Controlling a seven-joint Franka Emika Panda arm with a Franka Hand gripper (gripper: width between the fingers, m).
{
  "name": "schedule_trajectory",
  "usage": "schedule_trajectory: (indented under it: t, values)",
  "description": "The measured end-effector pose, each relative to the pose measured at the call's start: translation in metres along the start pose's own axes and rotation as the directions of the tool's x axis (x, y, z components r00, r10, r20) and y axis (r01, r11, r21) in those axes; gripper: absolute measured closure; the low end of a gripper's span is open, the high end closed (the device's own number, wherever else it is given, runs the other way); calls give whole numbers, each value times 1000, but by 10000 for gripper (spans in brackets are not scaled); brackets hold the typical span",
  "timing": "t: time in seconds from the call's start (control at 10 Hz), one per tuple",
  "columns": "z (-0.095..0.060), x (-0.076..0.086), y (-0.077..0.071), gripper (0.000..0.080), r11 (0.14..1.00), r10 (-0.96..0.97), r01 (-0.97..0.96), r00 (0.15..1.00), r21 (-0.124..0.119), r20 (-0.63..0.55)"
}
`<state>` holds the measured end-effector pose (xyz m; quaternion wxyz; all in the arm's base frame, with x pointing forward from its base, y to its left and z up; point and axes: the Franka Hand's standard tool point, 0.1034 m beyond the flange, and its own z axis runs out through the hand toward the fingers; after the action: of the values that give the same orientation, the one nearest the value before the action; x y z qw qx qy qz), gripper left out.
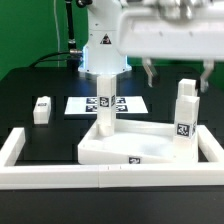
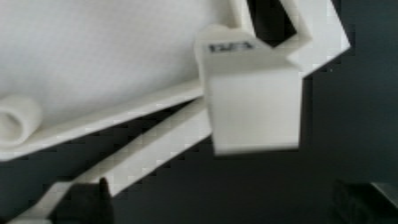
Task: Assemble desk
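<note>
White parts of a small desk sit on a black table (image 1: 30,75), seen from an exterior view and a wrist view. The tabletop (image 1: 135,143), a wide flat rimmed slab, lies flat in the middle of the scene, pressed against a long low white border wall (image 1: 60,176) that runs across the front and up both sides. Three square legs stand upright on the tabletop. One leg (image 1: 105,105) rises from the corner toward the exterior view's left and carries a black-and-white tag near its top. The other two legs stand at the corners toward the exterior view's right, one behind the other, the nearer with a tag low on its face. A fourth leg (image 1: 41,109) lies on the table well apart, toward the exterior view's left, just beyond the wall. Behind the tabletop, the marker board (image 1: 85,104) lies flat on the table.

The gripper (image 1: 178,72) hangs above the right-hand legs, blurred and close to the camera. Its two dark fingers (image 1: 149,72) are spread apart, one on each side of the legs' tops, and nothing is held between them. In the wrist view one of these legs appears from above, standing at the tabletop's rim (image 2: 160,140), with dark fingertips (image 2: 68,205) at the edges of the picture, clear of the leg.
</note>
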<state>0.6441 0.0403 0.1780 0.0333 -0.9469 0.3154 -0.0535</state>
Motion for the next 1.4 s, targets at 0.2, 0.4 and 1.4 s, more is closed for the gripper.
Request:
schedule_trajectory:
  t: [0.2, 0.4, 1.4]
  values:
    - [4, -1, 1, 151, 1000, 3, -3, 1000, -3, -6]
    - [4, 0, 1, 150, 1000, 3, -3, 1000, -3, -6]
    - [-25, 28, 88, 150, 853, -521, 521, 854, 25, -6]
